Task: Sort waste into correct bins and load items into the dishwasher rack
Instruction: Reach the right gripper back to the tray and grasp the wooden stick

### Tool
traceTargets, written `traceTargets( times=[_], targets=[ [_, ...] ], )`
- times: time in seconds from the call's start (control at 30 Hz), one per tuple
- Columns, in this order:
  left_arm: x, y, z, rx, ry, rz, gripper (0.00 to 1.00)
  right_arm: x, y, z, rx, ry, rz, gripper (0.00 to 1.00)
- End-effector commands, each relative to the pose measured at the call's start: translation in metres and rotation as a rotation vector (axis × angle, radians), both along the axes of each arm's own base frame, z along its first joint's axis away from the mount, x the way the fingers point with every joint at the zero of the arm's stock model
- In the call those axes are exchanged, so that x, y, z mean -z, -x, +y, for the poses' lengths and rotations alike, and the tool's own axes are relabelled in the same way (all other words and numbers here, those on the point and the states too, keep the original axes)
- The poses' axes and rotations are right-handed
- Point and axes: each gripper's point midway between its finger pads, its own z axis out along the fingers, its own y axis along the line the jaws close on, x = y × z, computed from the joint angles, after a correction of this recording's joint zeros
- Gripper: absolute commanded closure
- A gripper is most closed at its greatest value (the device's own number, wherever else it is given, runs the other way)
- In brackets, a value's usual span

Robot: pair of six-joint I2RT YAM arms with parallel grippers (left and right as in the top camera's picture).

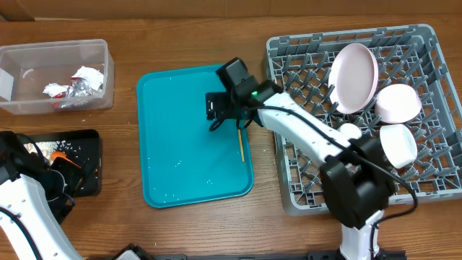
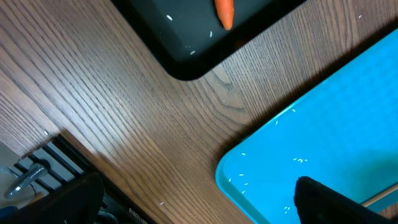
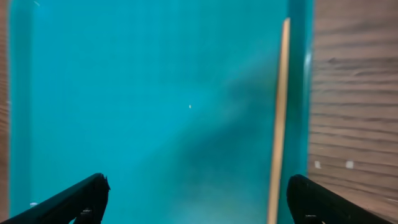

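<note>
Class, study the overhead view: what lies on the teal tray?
A thin wooden chopstick lies on the teal tray, near its right rim. The open right gripper above covers its upper end, so that end cannot be seen.

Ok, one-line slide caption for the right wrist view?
Open right claw above the teal tray, wooden chopstick lying by its rim.

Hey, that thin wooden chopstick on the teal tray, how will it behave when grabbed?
The chopstick looks thin and straight, so probably stiff and light. Lying flat on the glossy teal tray, it may slide or pivot rather than lift cleanly.
</note>
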Motion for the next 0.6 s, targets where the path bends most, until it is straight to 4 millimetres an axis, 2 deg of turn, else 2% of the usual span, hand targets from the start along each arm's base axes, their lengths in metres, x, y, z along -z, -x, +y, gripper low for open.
traceTargets(
  times=[0.0,0.2,0.57],
  targets=[
    [-0.009,-0.003,0.002,-0.024,-0.014,-0.036,0.00,0.008,0.007,0.010,-0.003,0.020,-0.005,0.05],
    [-0.009,-0.003,0.002,-0.024,-0.014,-0.035,0.00,0.026,0.014,0.012,0.030,0.070,0.011,0.05],
    [-0.009,-0.003,0.002,-0.024,-0.014,-0.035,0.00,0.052,0.014,-0.002,0.056,0.176,0.018,0.05]
  ],
)
